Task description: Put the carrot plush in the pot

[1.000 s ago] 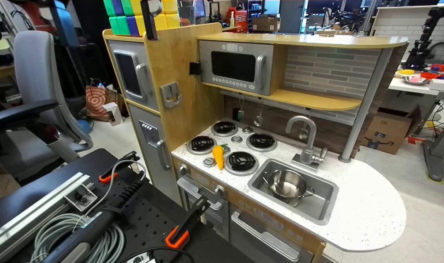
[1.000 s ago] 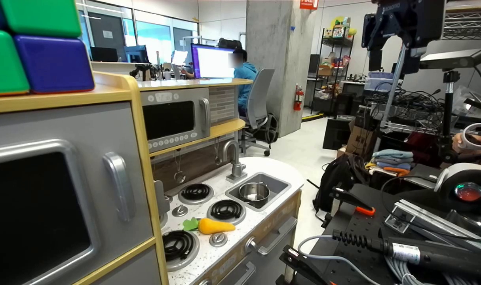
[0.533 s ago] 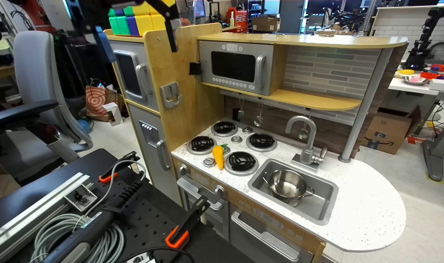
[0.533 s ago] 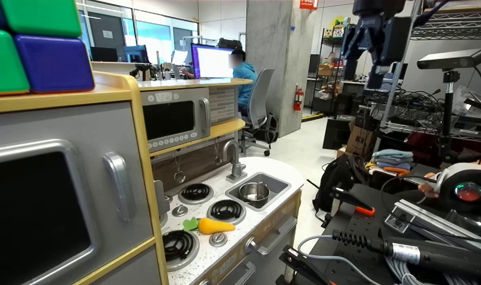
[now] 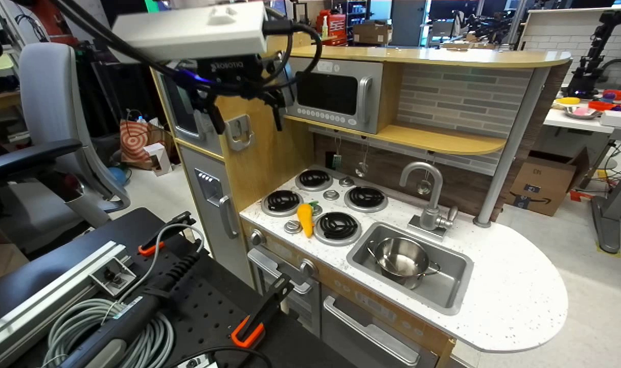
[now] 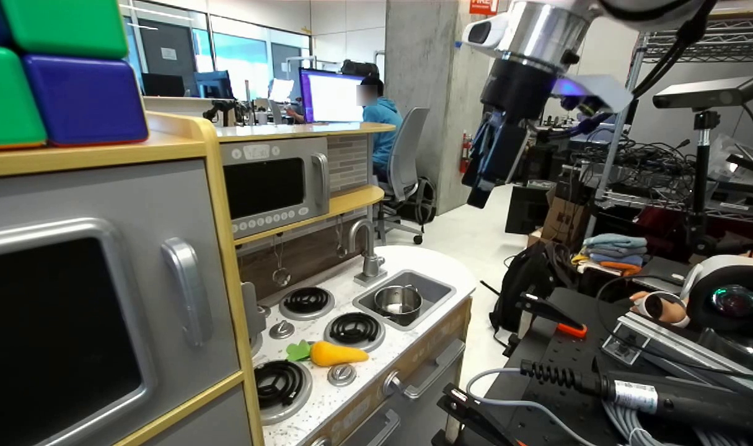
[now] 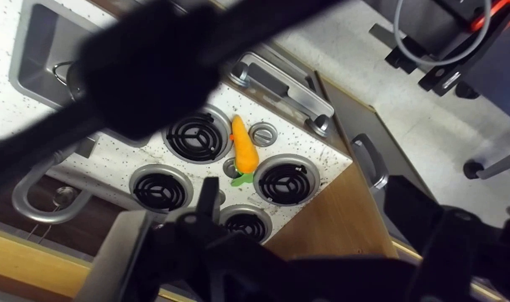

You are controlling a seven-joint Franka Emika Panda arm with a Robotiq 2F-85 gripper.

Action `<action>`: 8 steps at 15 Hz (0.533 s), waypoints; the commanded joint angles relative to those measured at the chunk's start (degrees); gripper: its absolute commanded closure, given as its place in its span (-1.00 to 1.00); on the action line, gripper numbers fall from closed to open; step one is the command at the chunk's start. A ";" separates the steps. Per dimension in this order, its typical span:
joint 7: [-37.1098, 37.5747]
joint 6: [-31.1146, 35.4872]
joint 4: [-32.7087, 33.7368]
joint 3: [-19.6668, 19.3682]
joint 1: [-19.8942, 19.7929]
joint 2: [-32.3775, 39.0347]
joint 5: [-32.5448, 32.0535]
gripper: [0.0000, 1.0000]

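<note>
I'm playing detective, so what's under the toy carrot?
In the wrist view, the carrot plush partly covers a silver knob; speckled white counter shows beside it. What's directly beneath its body is hidden.

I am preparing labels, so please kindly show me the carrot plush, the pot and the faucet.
Carrot plush (image 7: 245,151): wrist view, on its orange body.
Pot (image 5: 402,258): in an exterior view, on its shiny inside.
Faucet (image 5: 435,194): in an exterior view, on its upright neck.

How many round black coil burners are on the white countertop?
4, in an exterior view: back-left burner, front-left burner, back-right burner, front-right burner; none looks hidden.
</note>
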 commanded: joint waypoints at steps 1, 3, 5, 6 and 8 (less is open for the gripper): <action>-3.22 7.01 4.39 -1.15 3.45 9.86 8.84 -1.00; -4.77 6.61 7.53 -0.12 2.88 12.72 12.72 -1.00; -2.54 4.14 5.47 2.94 -0.55 10.65 9.88 -1.00; -2.43 1.90 6.97 3.42 -1.29 11.46 9.85 -1.00; -2.38 0.11 8.43 3.65 -1.85 11.89 9.79 -1.00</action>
